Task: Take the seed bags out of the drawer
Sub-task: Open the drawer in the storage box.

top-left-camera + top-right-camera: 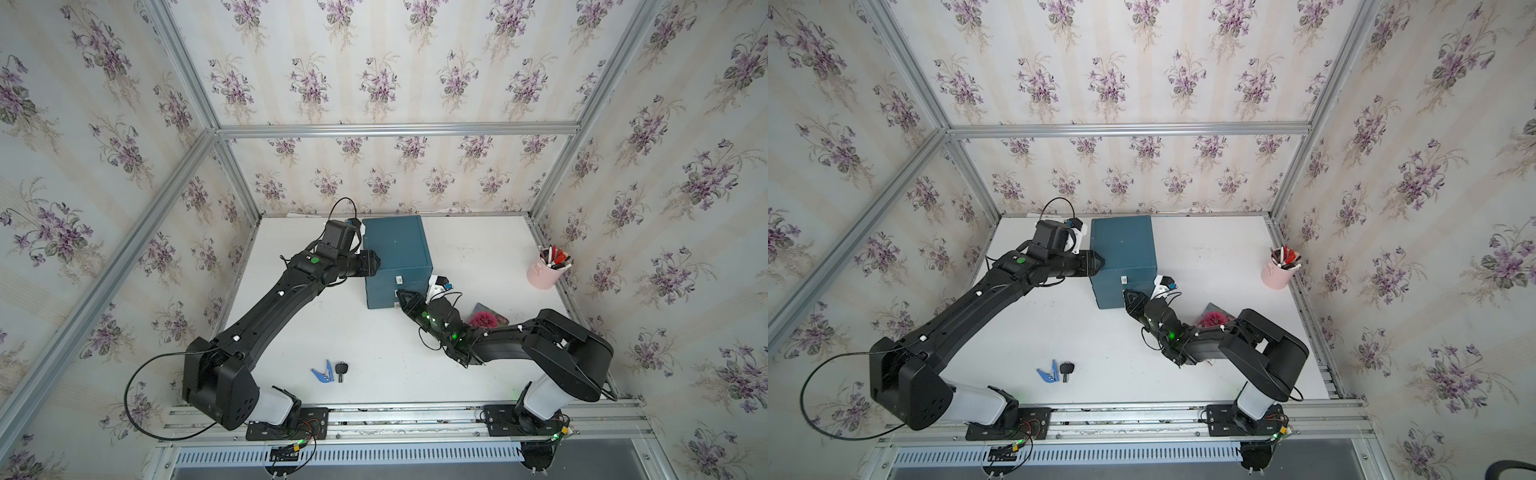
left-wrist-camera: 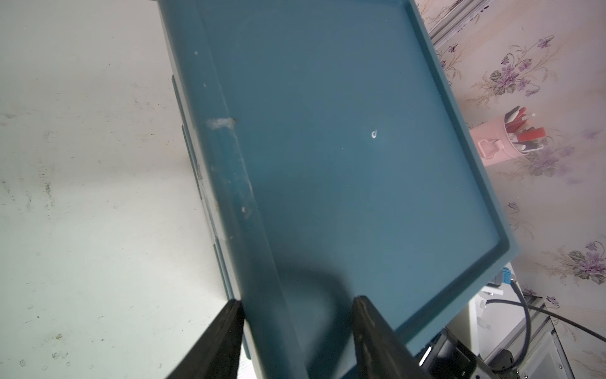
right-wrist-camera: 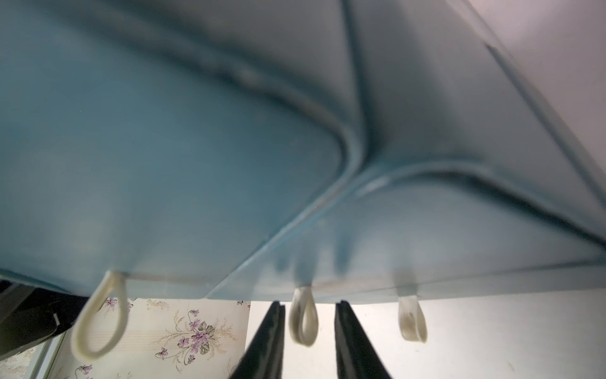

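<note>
- Violet-sprigged wallpaper (image 1: pixel 374 83) lines the walls inside an aluminium frame, and a scuffed white worktop (image 1: pixel 478 249) lies below.
- Just past the middle of the worktop, toward 12 o'clock, stands a teal drawer box (image 1: pixel 395 249), with its drawer fronts flush as far as I can see.
- From the box's 9 o'clock side the left claw (image 1: pixel 376 262) reaches in at top-edge height. In its wrist view the left claw's (image 2: pixel 298 303) jaws stand apart, astride the raised rim of the lid. I cannot tell whether they press on it.
- At the box's near corner, around 5 o'clock, sits the right claw (image 1: pixel 401 297).
- Its wrist view shows three white loop pulls hanging from the drawer fronts. The middle loop (image 3: pixel 303 320) hangs between the jaws, which stand apart with daylight on both sides.
- One seed bag (image 1: pixel 488 318), showing a magenta bloom, lies flat on the worktop at 4 o'clock from the box, partly hidden under the right arm.
- Over at 2 o'clock, near the wall, stands a pink cup (image 1: pixel 544 272) full of pens.
- Down at 7 o'clock, a blue clip (image 1: pixel 322 372) lies just beside a black key (image 1: pixel 341 370).
</note>
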Motion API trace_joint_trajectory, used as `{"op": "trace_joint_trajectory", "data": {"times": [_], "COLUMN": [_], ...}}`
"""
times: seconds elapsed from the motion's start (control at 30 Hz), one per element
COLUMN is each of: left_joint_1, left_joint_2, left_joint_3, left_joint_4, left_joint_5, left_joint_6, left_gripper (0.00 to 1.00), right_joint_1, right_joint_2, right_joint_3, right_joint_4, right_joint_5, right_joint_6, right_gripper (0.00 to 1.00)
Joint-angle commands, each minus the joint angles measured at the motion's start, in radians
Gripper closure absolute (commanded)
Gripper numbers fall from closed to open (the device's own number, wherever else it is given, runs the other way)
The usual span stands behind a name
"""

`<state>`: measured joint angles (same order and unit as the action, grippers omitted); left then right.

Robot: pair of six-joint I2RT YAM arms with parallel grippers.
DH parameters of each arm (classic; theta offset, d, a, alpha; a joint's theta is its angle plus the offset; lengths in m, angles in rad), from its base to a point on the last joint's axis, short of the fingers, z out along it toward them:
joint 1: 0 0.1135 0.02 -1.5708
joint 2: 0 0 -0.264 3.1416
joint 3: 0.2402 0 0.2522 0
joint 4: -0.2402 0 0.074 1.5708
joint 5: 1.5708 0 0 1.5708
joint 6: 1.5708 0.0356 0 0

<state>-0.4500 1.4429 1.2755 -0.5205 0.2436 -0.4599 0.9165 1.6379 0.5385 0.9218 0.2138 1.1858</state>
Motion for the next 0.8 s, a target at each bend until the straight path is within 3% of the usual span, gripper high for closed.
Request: {"op": "trace_joint_trajectory", "data": {"times": [0.0,0.07,0.17,0.27,0.37,0.5,0.6,0.77], "left_joint_1": [-0.003,-0.004,-0.004,-0.003,-0.004,-0.004,-0.003,-0.004], "left_joint_2": [0.008,0.014,0.018,0.021,0.021,0.021,0.022,0.022], "left_joint_3": [-0.014,-0.017,-0.016,-0.014,-0.011,-0.009,-0.004,-0.004], "left_joint_4": [-0.092,-0.090,-0.088,-0.087,-0.092,-0.096,-0.098,-0.103], "left_joint_5": [0.038,0.045,0.049,0.058,0.059,0.055,0.054,0.050], "left_joint_6": [0.033,0.033,0.032,0.034,0.041,0.044,0.046,0.052], "left_gripper": [0.44,0.44,0.44,0.44,0.48,0.48,0.49,0.49], "right_joint_1": [0.007,0.013,0.014,0.015,0.015,0.004,0.002,0.000], "right_joint_2": [-0.009,-0.024,-0.032,-0.020,-0.019,-0.018,-0.012,-0.029], "right_joint_3": [-0.007,-0.018,-0.023,-0.003,0.006,-0.011,-0.006,-0.048], "right_joint_4": [0.032,0.022,0.020,0.016,0.004,0.020,0.013,0.044], "right_joint_5": [-0.103,-0.094,-0.091,-0.103,-0.080,-0.053,-0.046,0.013], "right_joint_6": [-0.024,-0.029,-0.035,-0.046,-0.045,-0.024,-0.014,0.018], "right_gripper": [0.64,0.60,0.69,0.66,0.72,0.54,0.64,0.67]}}
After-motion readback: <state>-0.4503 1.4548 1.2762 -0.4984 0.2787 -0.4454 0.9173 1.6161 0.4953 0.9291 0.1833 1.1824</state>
